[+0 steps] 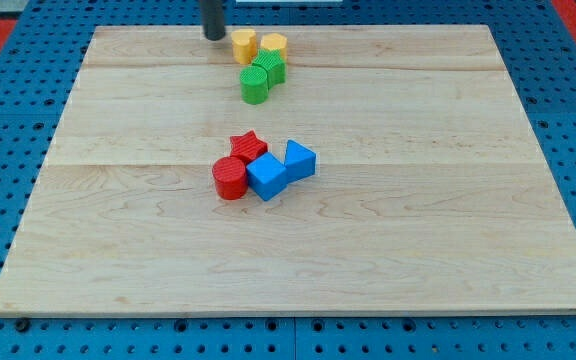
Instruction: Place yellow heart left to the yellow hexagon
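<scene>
Upright, my tip (214, 36) stands just beside yellow heart (244, 45).

Only the rod is seen here, nothing else of the arm is caught in the shot. It's hung straight down from the view's top edge, a bit left of centre, dark grey and upright with no tilt that can be made out. My tip (214, 37) is set down near the far edge of the board, at the view's top. The upper part of the rod is cut off by the frame, so the wrist and joints can't be judged.
</scene>
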